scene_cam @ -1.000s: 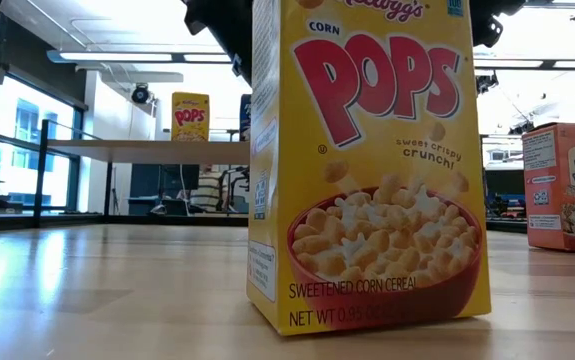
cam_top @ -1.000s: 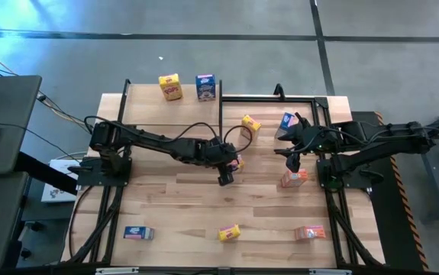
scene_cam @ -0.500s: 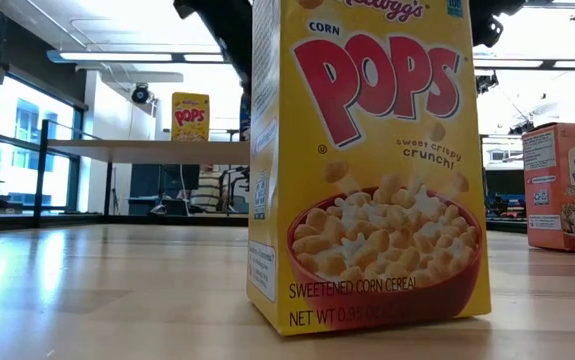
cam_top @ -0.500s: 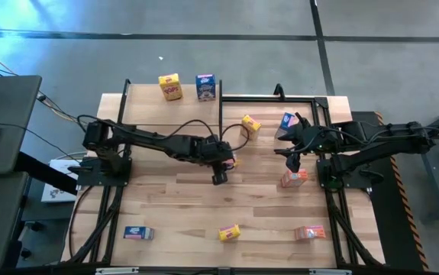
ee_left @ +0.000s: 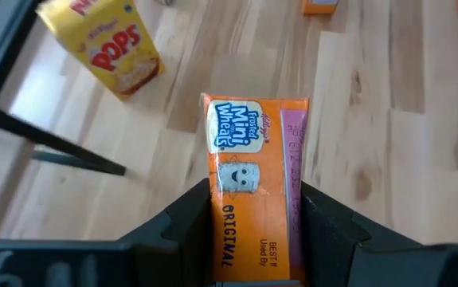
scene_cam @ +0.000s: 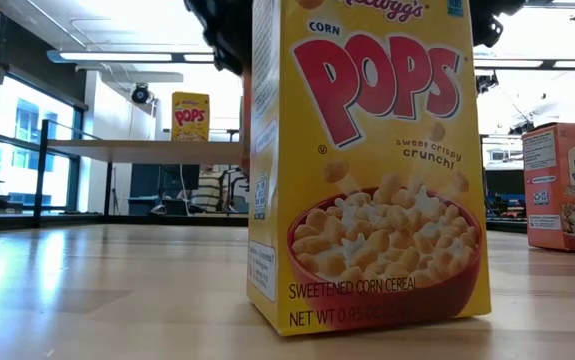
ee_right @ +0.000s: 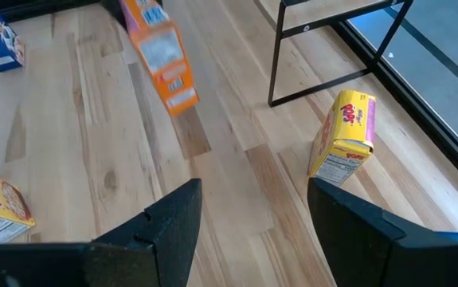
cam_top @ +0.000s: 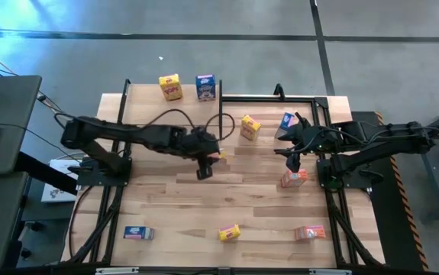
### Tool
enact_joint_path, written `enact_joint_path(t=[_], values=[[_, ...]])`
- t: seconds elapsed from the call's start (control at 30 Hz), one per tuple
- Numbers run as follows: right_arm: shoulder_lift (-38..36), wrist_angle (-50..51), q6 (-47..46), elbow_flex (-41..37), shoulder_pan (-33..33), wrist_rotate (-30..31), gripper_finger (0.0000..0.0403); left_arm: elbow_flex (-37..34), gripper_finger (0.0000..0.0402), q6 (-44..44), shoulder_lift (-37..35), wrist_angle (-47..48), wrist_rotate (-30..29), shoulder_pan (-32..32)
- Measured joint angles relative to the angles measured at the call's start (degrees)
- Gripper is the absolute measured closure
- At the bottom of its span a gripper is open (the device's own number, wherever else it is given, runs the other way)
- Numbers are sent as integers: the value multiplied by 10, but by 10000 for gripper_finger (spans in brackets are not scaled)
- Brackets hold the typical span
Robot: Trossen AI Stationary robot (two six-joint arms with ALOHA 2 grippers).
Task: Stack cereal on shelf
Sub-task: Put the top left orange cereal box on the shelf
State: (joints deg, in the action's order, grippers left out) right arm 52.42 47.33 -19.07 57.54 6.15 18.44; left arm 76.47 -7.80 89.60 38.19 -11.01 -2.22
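Fingers (ee_left: 187, 227) of the left arm clamped an orange cereal box (ee_left: 254, 183) lengthwise, pointing ahead; the shelf (cam_top: 146, 111) lay beyond them, nearer this arm.

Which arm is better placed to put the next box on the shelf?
Left. The left gripper is already shut on an orange Mini-Wheats box, held above the table close to the shelf. The right gripper is open and empty, over the table's right side.
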Motion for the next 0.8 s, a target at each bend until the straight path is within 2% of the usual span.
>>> enact_joint_path(t=[0.5, 0.8], values=[[0, 0, 0, 0, 0, 0, 180, 0, 256, 15, -163, 110, -26, 5], [0, -5, -15, 0, 0, 9, 180, 0, 256, 55, -240, 187, -52, 46]])
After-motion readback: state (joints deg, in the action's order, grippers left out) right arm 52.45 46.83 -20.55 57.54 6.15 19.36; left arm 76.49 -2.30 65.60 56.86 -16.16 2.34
